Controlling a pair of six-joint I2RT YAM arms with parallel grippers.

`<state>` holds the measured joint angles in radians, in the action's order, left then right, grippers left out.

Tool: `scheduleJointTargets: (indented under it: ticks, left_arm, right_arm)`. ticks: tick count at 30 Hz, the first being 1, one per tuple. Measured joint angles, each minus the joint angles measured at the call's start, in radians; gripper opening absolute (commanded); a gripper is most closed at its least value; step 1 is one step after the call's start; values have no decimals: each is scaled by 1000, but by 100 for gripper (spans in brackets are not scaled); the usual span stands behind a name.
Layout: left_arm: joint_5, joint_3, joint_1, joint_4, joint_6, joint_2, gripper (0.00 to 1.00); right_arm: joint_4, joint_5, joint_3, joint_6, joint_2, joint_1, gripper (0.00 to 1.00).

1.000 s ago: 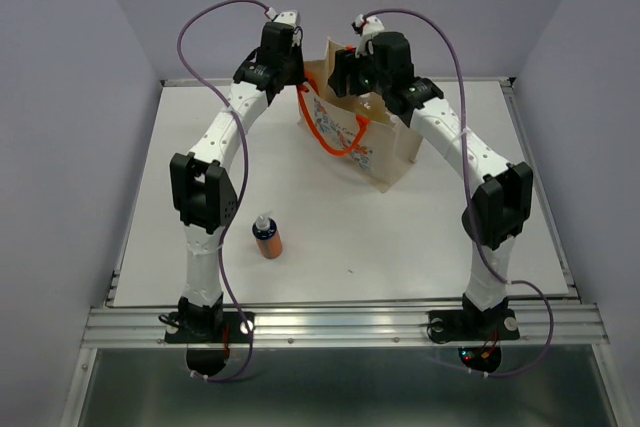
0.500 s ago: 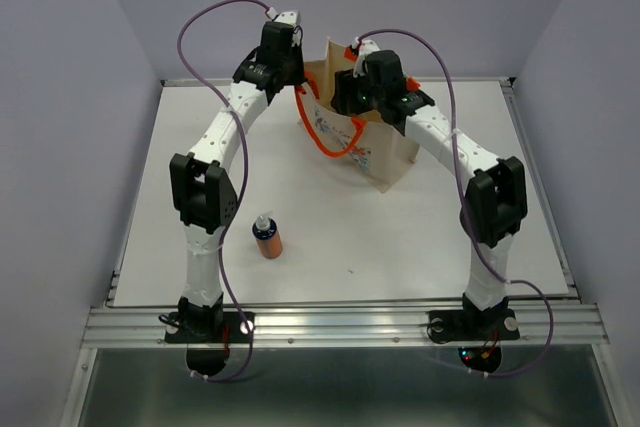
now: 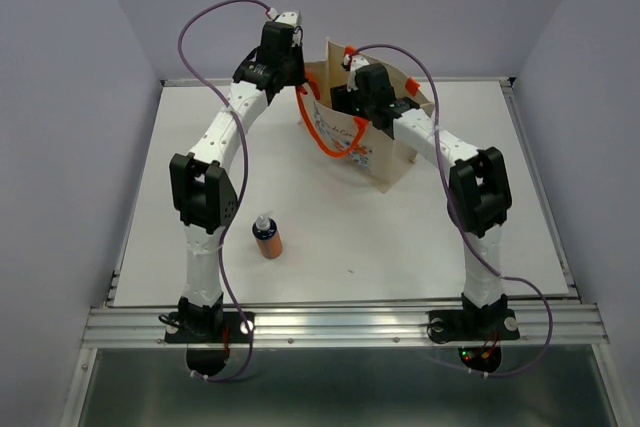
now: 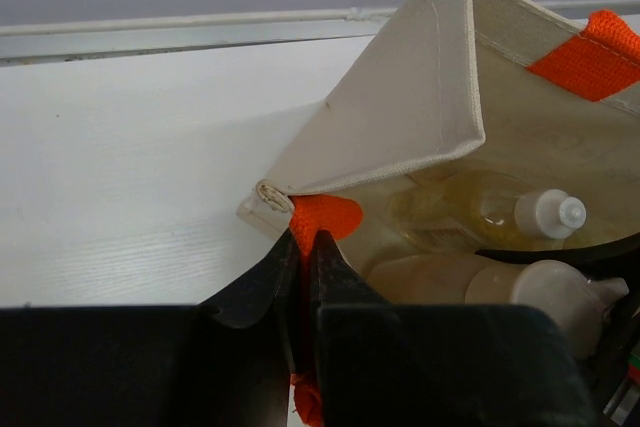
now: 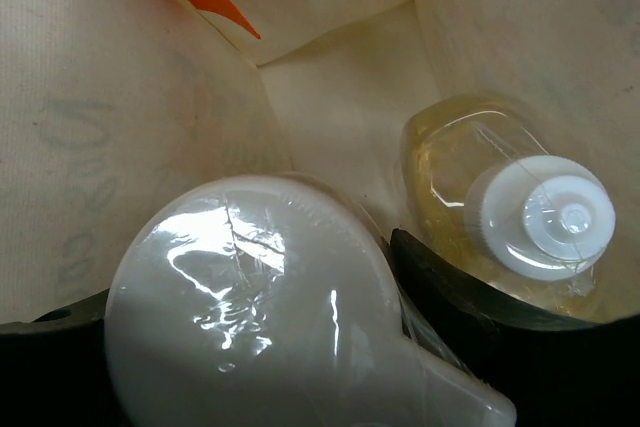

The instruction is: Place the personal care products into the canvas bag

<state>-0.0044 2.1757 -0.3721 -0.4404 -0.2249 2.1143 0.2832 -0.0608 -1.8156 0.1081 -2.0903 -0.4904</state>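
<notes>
The canvas bag [image 3: 388,155] stands open at the back of the table. My left gripper [image 3: 287,74] is shut on an orange tab [image 4: 325,217] at the bag's corner, seen between the fingers in the left wrist view [image 4: 305,239]. My right gripper [image 3: 360,102] is down inside the bag, shut on a pale rounded bottle [image 5: 240,287], with its fingers [image 5: 470,292] on either side. A clear amber bottle [image 5: 500,197] with a white cap lies on the bag's floor beside it and also shows in the left wrist view [image 4: 480,209]. An orange-brown bottle with a blue band [image 3: 266,238] stands on the table.
The bag's orange handle [image 3: 330,142] hangs down its front wall. Its inner walls [image 5: 90,97] close in around my right gripper. The white table [image 3: 400,237] is walled by purple panels at the sides and back.
My right gripper has lowered deeper into the bag with the pale bottle. The left arm and the orange-brown bottle have not moved.
</notes>
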Motion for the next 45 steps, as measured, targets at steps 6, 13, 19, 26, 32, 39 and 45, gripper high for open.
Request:
scheduleJointTargets:
  ticks: [6, 13, 19, 26, 32, 39, 45]
  left_arm:
    - [-1, 0, 0, 0, 0, 0, 0]
    - [-1, 0, -1, 0, 0, 0, 0]
    - [-3, 0, -1, 0, -1, 0, 0]
    - [-4, 0, -1, 0, -2, 0, 0]
    - [-4, 0, -1, 0, -5, 0, 0]
    - [-8, 0, -1, 2, -6, 0, 0]
    - [-11, 0, -1, 1, -16, 0, 0]
  right_arm:
    - [-19, 6, 22, -12, 0, 0, 49]
    - [-26, 17, 53, -26, 0, 0, 67]
    - [-35, 2, 53, -25, 3, 0, 90]
    - [-59, -6, 50, -25, 64, -1, 100]
    - [-64, -2, 18, -45, 134, -1, 100]
    - [-67, -134, 8, -174, 272, -2, 100]
    - [-9, -373, 5, -360, 387, -53, 100]
